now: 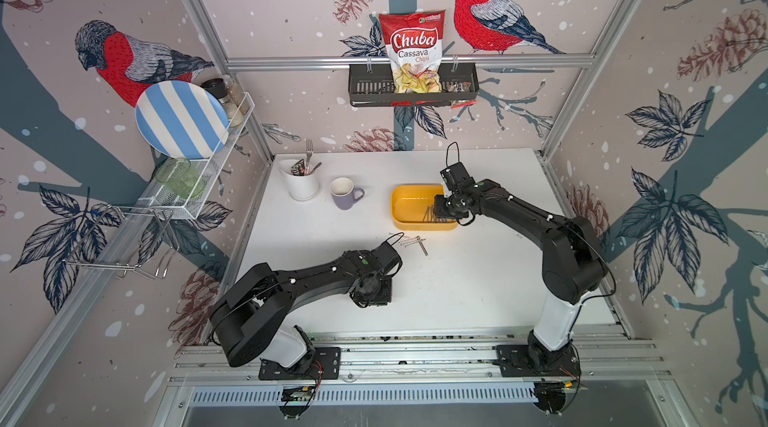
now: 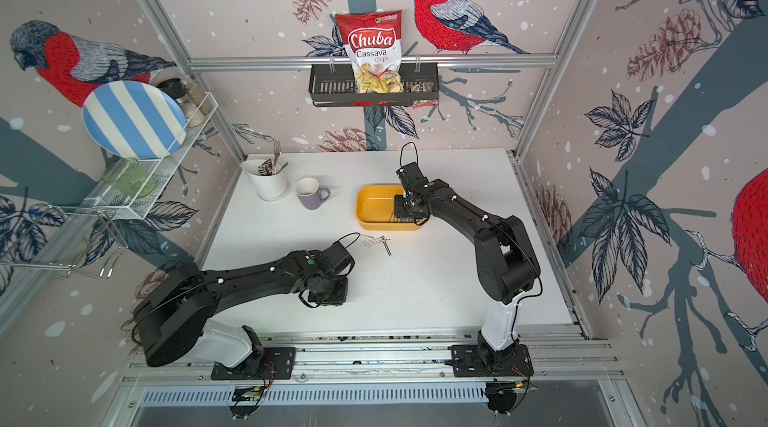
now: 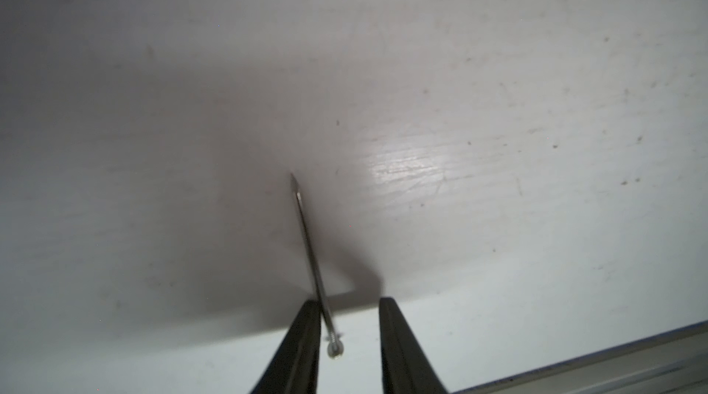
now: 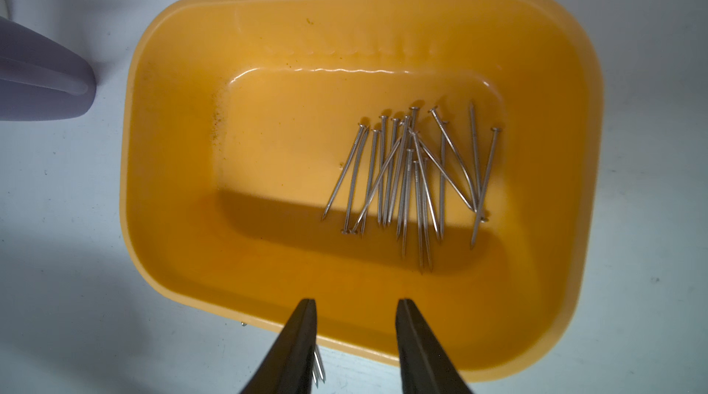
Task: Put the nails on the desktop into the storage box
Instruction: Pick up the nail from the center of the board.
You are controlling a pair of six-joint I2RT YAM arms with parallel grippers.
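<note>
Several loose nails (image 1: 413, 241) (image 2: 378, 242) lie on the white desktop (image 1: 478, 279), just in front of the yellow storage box (image 1: 405, 196) (image 2: 370, 204). More nails (image 4: 406, 177) are piled inside the box (image 4: 172, 181). My right gripper (image 4: 356, 302) (image 1: 440, 209) hangs open over the box's near rim, with nothing between its fingers. My left gripper (image 3: 350, 302) (image 1: 371, 292) points down at the desktop's front left. Its fingers stand apart around a single nail (image 3: 310, 250), which rests against one finger only.
A purple mug (image 1: 343, 192) (image 4: 38, 74) and a white utensil holder (image 1: 301, 184) stand left of the box. On the back wall hangs a black basket (image 1: 365, 84) with a chips bag. A wire rack (image 1: 216, 163) with a striped plate is on the left wall. The table's rail (image 3: 613, 365) runs near my left gripper.
</note>
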